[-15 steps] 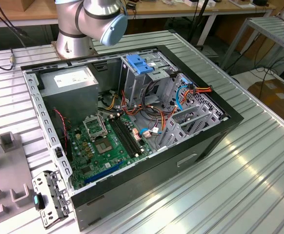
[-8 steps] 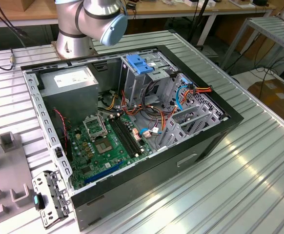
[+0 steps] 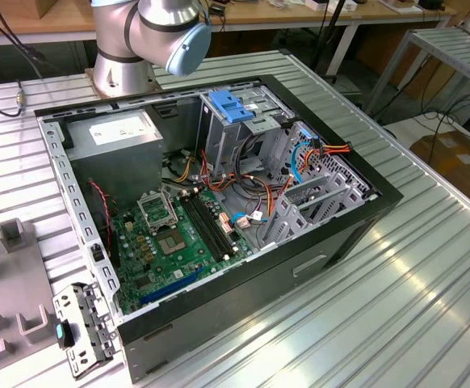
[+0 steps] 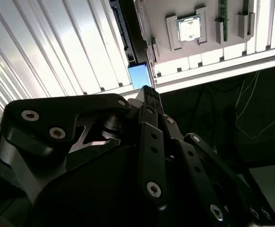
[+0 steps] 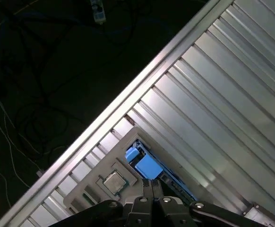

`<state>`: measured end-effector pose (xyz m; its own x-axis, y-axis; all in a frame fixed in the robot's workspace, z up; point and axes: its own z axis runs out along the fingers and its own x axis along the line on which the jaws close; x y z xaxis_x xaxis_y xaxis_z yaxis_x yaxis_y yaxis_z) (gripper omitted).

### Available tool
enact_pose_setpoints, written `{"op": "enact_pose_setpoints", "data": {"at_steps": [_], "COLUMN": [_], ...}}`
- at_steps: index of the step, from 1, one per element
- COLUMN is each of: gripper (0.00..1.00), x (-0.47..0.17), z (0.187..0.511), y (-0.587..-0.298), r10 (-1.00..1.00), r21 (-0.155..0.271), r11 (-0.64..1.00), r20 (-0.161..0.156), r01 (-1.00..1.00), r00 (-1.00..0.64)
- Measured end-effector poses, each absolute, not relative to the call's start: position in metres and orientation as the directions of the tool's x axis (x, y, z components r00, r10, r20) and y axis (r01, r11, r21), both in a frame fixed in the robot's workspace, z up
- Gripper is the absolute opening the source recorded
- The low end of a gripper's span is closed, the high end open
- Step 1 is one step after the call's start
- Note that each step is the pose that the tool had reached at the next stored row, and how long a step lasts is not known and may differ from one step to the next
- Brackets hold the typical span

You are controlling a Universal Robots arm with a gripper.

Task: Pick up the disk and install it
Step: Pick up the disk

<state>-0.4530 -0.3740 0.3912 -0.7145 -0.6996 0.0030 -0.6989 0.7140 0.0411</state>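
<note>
Black linkage gripper (image 4: pixel 149 91) seen in both wrist views (image 5: pixel 151 185), the fingertips drawn together at one narrow point. Nothing visible between them.

The disk (image 4: pixel 140 75), a dark flat drive with bright blue plastic rails, sat on edge at the flat pale grey fixture tray (image 4: pixel 175 54). Its blue end tab lay just beyond the fingertips. Could not tell whether tips and tab touched. In the first wrist view the same blue end (image 5: pixel 146 165) showed just past the fingertips, at the tray (image 5: pixel 107 163) edge, with the dark body running on behind it.

Small square silver processor chip (image 4: pixel 189 28) rested in a tray pocket near the disk, apart from it (image 5: pixel 113 182). The tray lay on the ribbed aluminium table (image 5: pixel 222 94), close to the table's edge.

In the exterior view, the open black computer case (image 3: pixel 243 291) lay on its side on that table (image 3: pixel 396 307), green motherboard (image 3: pixel 170 234) exposed. A paler blue slotted bracket (image 3: pixel 228 105) sat on top of the drive cage. The silver arm base (image 3: pixel 138 32) stood behind the case.
</note>
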Motion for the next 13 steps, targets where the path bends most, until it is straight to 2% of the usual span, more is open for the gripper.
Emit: {"op": "enact_pose_setpoints", "data": {"at_steps": [13], "gripper": [0.11], "x": [-0.453], "z": [0.3912], "y": [-0.374], "r10": [-0.837], "r21": [0.041], "r11": [0.546], "r20": [0.003], "r01": [-0.836], "r00": [-0.547]}}
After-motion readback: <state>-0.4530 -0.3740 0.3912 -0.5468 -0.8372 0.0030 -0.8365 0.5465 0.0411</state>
